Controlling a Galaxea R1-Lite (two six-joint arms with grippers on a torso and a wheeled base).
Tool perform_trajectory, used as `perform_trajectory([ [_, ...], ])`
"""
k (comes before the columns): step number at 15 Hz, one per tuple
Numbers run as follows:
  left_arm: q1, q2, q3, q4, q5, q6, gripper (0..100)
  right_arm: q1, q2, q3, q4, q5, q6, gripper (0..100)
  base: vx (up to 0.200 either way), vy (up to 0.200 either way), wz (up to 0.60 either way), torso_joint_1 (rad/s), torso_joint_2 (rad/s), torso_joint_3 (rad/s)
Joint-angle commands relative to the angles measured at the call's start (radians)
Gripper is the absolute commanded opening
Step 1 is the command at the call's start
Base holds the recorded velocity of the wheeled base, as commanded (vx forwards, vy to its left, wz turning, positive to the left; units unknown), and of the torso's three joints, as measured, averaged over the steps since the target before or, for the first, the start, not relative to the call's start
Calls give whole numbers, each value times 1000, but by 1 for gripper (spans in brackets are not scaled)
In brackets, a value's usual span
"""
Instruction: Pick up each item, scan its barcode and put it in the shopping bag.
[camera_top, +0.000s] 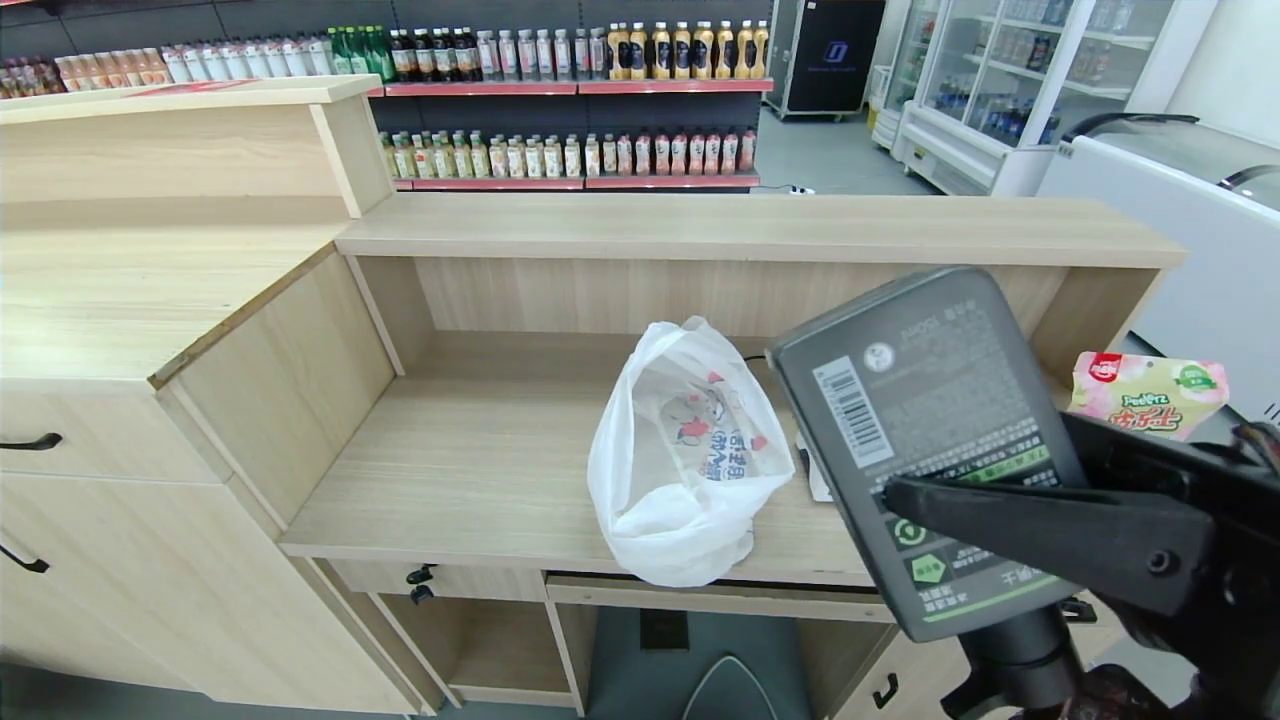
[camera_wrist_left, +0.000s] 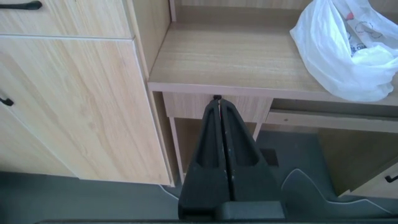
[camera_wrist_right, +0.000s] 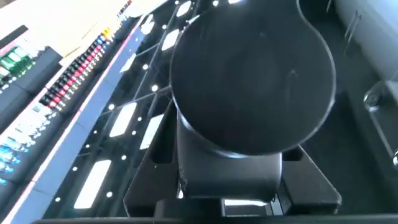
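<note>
1. A dark grey container is gripped by the right gripper. The fingers are clamped across its lower half, with one finger laid over the label and the other hidden behind the pack.
2. The container is held in the air at the robot's right, over the front edge of the counter. It is tilted, and its barcode is turned up toward the head camera (fully exposed, not covered by the finger). In the right wrist view its round end is seen close to the lens.
3. The left gripper is parked low, in front of and below the counter edge. Its fingers are pressed fully together and nothing is held.
4. The shopping bag is stood on the counter with its mouth open upward, just to the left of the held container.
5. A pink pouch is seen at the counter's right end, behind the right arm, and is judged not yet handled.
6. The step in hand is judged to be the scan: the item is lifted and not yet bagged. A small white-and-black object is partly hidden behind the container, and whether it is the scanner cannot be told.
7. For the next move, the barcode probably needs to be presented to the scanner. The container would then be carried over the bag mouth, lowered in and released. The bag looks thin and floppy, so its rim could be snagged.
</note>
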Motion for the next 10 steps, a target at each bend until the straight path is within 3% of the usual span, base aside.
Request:
perform_trajectory([
  [1, 1, 0, 0, 0, 1, 0, 0, -15, 14, -9, 3, -27, 56, 0, 0, 0, 0, 0, 0, 0],
  [3, 1, 0, 0, 0, 1, 0, 0, -33, 16, 15, 9, -90, 106, 0, 0, 0, 0, 0, 0, 0],
  [10, 1, 0, 0, 0, 1, 0, 0, -24, 45, 25, 127, -98, 148, 0, 0, 0, 0, 0, 0, 0],
])
